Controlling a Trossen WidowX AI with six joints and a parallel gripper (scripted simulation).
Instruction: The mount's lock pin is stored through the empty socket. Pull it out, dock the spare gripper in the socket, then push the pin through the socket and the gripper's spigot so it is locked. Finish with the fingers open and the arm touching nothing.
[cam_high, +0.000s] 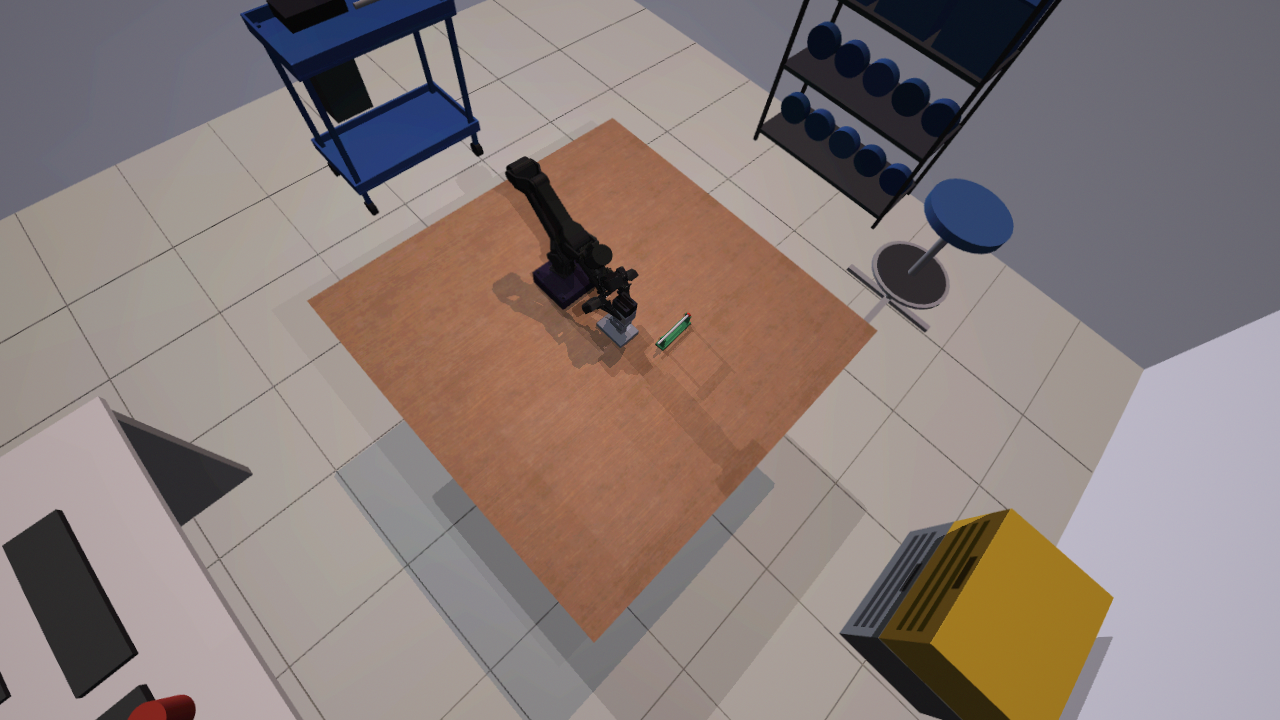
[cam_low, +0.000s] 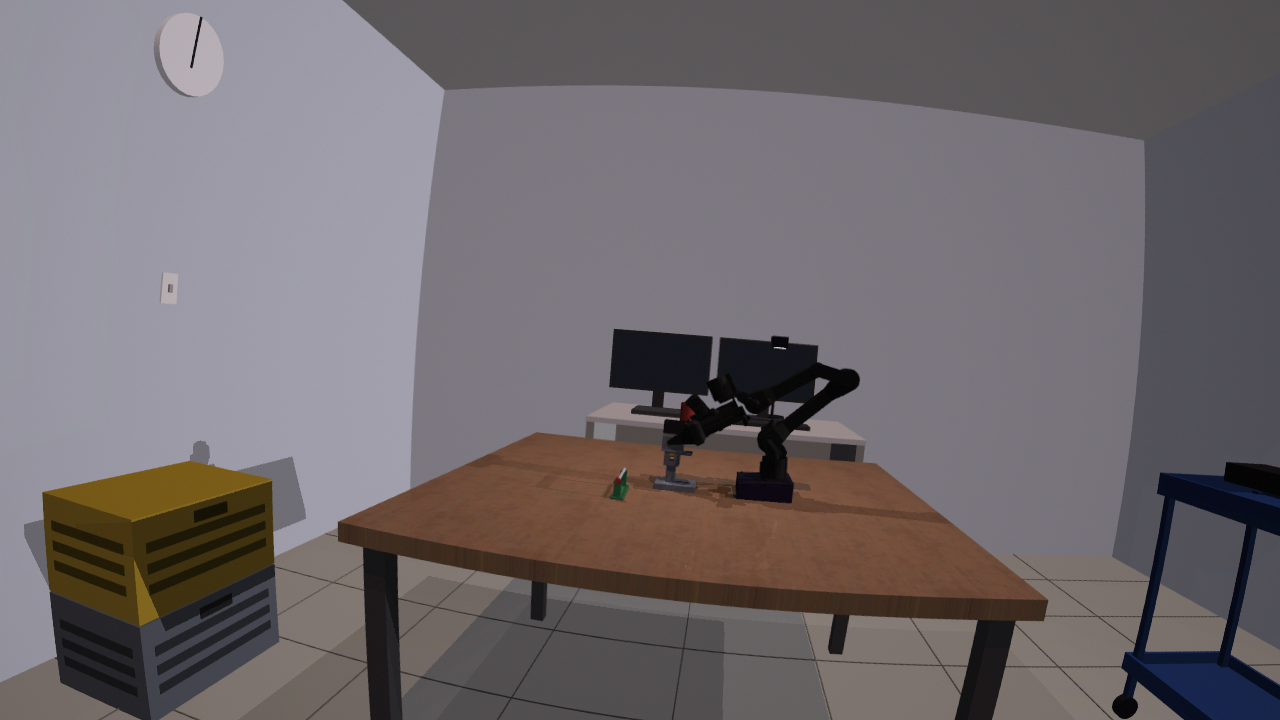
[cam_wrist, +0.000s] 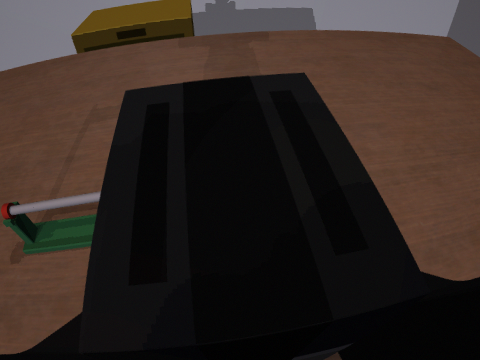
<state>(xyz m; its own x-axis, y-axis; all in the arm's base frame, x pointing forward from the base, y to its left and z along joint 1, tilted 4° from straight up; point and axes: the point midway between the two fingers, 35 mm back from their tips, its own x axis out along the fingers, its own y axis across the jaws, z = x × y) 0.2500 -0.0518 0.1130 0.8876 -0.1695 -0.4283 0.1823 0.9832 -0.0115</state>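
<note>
Docking step: spare gripper at the mount's socket

Tiled floor (cam_high: 268, 358) (cam_low: 626, 662) and pale walls surround a brown table (cam_high: 554, 465) (cam_low: 680, 555) (cam_wrist: 425, 150), which carries the black arm (cam_high: 554, 214) (cam_low: 810, 407). Its gripper (cam_high: 615, 307) (cam_low: 676, 437) is clamped on what appears to be the spare gripper (cam_high: 625, 313) (cam_low: 672, 443). Directly below stands the grey mount (cam_high: 617, 333) (cam_low: 675, 485); whether the spigot is fully seated cannot be told. Beside the mount, apart from the gripper, a green cradle (cam_high: 673, 334) (cam_low: 619, 491) (cam_wrist: 62, 232) supports a red-headed pin (cam_high: 675, 327) (cam_low: 621, 474) (cam_wrist: 55, 203), presumably the lock pin. Docking is judged to be in hand. The next move calls for straight, aligned seating before release; pinning remains.
</note>
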